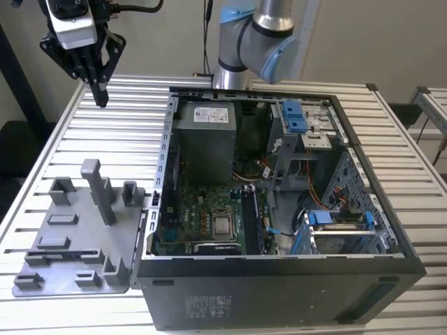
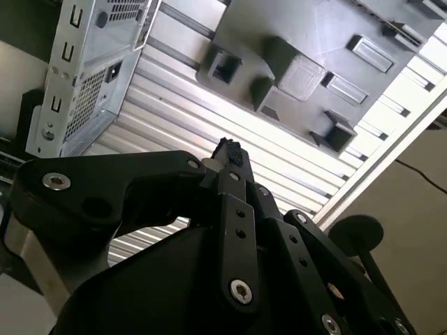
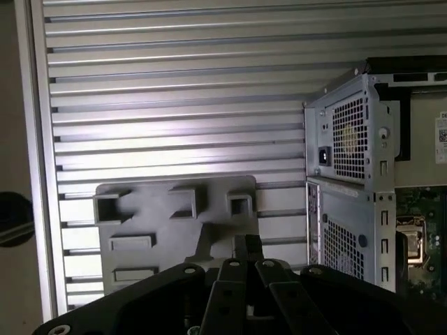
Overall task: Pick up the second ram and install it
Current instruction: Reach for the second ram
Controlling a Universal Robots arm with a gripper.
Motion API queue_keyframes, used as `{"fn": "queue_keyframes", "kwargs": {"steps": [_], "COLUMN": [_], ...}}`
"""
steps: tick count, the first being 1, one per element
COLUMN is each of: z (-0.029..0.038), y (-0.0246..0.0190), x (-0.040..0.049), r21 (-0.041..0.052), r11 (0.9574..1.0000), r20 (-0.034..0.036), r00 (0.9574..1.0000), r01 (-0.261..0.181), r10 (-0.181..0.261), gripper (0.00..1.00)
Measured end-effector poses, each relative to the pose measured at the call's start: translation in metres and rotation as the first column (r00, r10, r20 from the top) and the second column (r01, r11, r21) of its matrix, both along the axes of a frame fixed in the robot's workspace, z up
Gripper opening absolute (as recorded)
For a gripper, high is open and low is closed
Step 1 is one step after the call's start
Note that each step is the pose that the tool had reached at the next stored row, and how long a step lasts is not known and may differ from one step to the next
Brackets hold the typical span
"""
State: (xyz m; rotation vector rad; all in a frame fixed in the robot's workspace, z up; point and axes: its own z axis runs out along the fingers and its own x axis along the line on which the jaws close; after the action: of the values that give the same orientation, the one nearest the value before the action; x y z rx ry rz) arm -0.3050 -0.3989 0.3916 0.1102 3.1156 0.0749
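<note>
hand hangs high over the surface, fingers pressed together, carrying nothing. second ram looks to be the thin dark strip lying in the grey tray, well apart. the risk: reaching in, it could clip the tall post beside it.

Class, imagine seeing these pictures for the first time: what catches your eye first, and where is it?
The open computer case fills the middle and the exterior view's right of the slatted table, its motherboard bared. Beside it, at the exterior view's left, lies the grey fixture plate. The gripper hangs shut above the table at the exterior view's upper left.
</note>
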Motion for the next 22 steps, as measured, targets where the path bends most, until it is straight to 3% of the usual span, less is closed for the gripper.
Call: {"fn": "queue_keyframes", "kwargs": {"steps": [13, 22], "z": [-0.0001, -0.0001], "y": [0.0, 0.0], "x": [-0.032, -0.067], "r21": [0.0, -0.0001], "r11": [1.0, 1.0], "r20": [0.0, 0.0058], "r00": [1.0, 1.0], "r01": [0.0, 0.0], "r10": [0.0, 0.0], "gripper": [0.11, 0.11]}}
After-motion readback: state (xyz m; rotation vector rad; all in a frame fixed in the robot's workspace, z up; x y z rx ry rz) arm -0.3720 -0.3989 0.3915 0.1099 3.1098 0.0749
